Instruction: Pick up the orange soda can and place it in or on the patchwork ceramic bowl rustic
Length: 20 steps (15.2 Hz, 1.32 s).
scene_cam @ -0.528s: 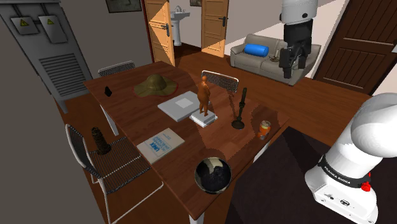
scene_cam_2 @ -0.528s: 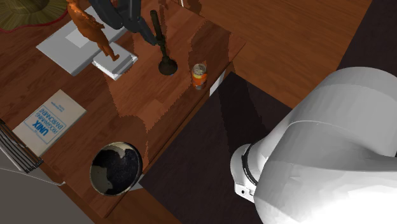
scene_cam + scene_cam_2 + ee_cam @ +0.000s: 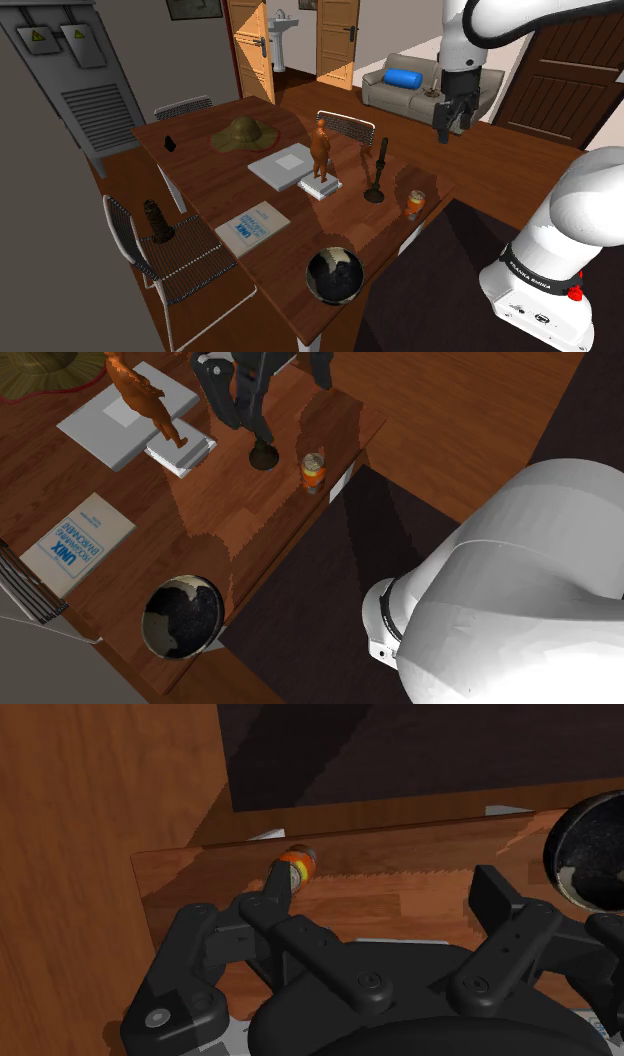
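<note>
The orange soda can [image 3: 415, 203] stands upright near the table edge closest to my stand; it is also in the second exterior view [image 3: 314, 470] and the wrist view [image 3: 297, 866]. The dark, speckled round bowl [image 3: 334, 274] sits at the table's near corner [image 3: 181, 616], apart from the can, and its rim [image 3: 590, 844] is beyond my right finger. My gripper [image 3: 452, 122] hangs open high above the table, up and to the right of the can in the shoulder view. Its fingers [image 3: 280, 882] are spread wide and nothing is between them [image 3: 280, 392].
A dark candlestick [image 3: 377, 172] stands just beside the can. An orange figurine [image 3: 320, 150] on white books, a grey flat box [image 3: 285, 166], a hat [image 3: 243, 132] and a blue-and-white book [image 3: 252, 227] lie further in. Wire chairs [image 3: 165, 250] flank the table.
The arm has swung: in the second exterior view the gripper has shifted to the right, toward the candlestick and can. The can and bowl have not moved.
</note>
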### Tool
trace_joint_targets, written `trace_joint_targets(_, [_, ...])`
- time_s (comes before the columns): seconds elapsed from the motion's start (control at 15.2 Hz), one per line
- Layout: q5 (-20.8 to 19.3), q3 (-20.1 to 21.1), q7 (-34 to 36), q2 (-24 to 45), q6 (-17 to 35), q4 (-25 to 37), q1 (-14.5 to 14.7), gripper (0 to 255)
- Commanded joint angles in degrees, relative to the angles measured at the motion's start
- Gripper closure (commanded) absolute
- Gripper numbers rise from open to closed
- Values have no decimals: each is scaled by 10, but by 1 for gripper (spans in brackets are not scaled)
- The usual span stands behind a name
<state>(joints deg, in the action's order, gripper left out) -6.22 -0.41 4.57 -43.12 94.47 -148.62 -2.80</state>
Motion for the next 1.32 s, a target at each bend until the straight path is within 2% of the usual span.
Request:
trace_joint_targets(0.0, [-9, -13, -5, 4, 52, -36, -8, 0])
trace_joint_targets(0.33, [-33, -49, -20, 45, 182, -100, -30, 0])
trace_joint_targets(0.59, [-52, -80, -32, 107, 297, -134, -48, 0])
trace_joint_targets(0.99, [-68, -126, -57, 249, 482, -150, -68, 0])
trace_joint_targets(1.25, [-43, -157, -93, 366, 604, -136, -66, 0])
